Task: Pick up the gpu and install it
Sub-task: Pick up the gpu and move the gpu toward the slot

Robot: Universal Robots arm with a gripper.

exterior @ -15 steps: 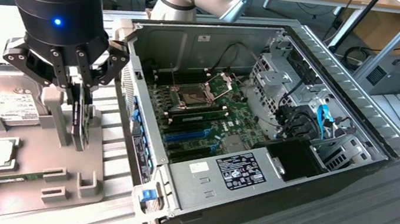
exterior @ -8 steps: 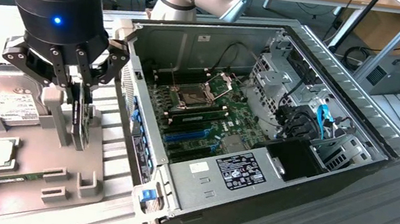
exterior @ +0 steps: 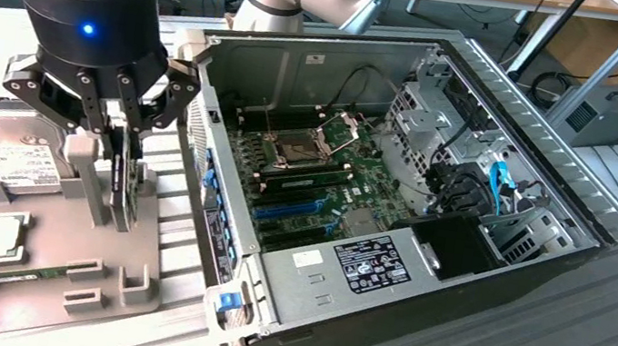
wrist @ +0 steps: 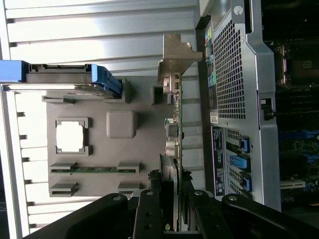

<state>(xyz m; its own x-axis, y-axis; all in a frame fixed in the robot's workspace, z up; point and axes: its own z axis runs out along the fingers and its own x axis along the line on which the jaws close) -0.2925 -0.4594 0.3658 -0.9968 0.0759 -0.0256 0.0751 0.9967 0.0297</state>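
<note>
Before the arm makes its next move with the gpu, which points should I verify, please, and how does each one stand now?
1. Position: ok; the gripper straddles the gpu, which stands on edge in the grey fixture.
2. Firm hold on the gpu: cannot tell.
3. Access: ok; the case lies open on top and the motherboard is exposed.
4. Target: ok; the blue slots hold no card.
5. Clearance: ok; the hard drive lies apart from the gpu.
</note>
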